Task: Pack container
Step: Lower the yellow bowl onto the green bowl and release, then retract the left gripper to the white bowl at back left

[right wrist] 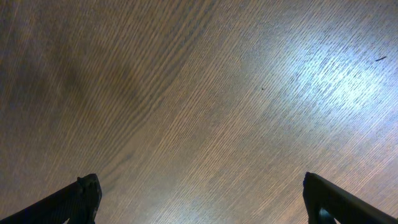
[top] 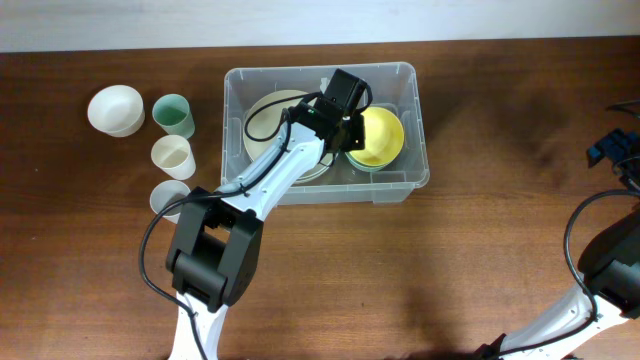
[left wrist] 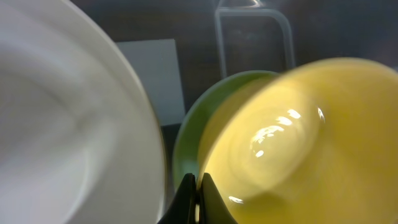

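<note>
Nesting yellow bowl (left wrist: pixel 286 143) in green bowl (left wrist: pixel 186 137) likely saves container (top: pixel 320 68) space; left gripper (left wrist: pixel 198 199) closed at rim, right gripper (right wrist: pixel 199 190) open, idle.

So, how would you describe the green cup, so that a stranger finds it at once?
Find the clear container in the middle. Left of it, three cups stand in a column. The green cup is the top one in the overhead view, beside the white bowl; the cream cup and white cup below it are pale.
</note>
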You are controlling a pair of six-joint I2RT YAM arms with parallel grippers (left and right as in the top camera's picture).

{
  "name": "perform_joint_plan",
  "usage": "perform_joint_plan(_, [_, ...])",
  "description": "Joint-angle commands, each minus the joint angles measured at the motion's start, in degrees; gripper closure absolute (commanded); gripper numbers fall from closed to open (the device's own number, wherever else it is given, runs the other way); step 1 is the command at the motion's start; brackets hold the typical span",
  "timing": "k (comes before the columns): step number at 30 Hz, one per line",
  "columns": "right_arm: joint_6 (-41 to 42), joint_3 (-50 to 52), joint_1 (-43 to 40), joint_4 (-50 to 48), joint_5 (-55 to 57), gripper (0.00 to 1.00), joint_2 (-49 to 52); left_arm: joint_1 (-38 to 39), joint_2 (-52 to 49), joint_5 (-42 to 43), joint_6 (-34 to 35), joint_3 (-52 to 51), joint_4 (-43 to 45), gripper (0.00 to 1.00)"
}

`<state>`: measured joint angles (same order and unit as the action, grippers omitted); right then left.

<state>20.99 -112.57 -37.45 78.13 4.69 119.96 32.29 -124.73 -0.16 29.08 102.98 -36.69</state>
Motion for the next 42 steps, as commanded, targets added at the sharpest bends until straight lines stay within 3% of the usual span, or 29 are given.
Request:
perform_joint_plan(1, [0.4, 0.2, -0.1, 0.0, 0.5, 0.01, -0.3, -0.1, -0.7, 0.5, -0.7, 0.5, 0.3, 0.99])
perform_joint_plan(31, [0.5, 0.2, -0.1, 0.0, 0.5, 0.01, -0.3, -2.5, -0.7, 5.8, -0.7, 1.4, -3.0, 0.98])
perform_joint_plan(37, [0.4, 0.2, -0.1, 0.0, 0.5, 0.01, -0.3, -2.5, -0.7, 5.8, -0.7, 1.4, -2.9, 0.84])
perform_joint_plan(40, [0.4, 0.2, -0.1, 0.0, 0.5, 0.01, -0.3, -2.5, -0.7, 5.8, -1.0, 1.4, -2.8, 0.81])
perform_joint_plan(42, [0.4, 0.2, -0.1, 0.0, 0.5, 0.01, -0.3, -2.5, -0.7, 5.8, -1.9, 1.4, -2.5, 0.69])
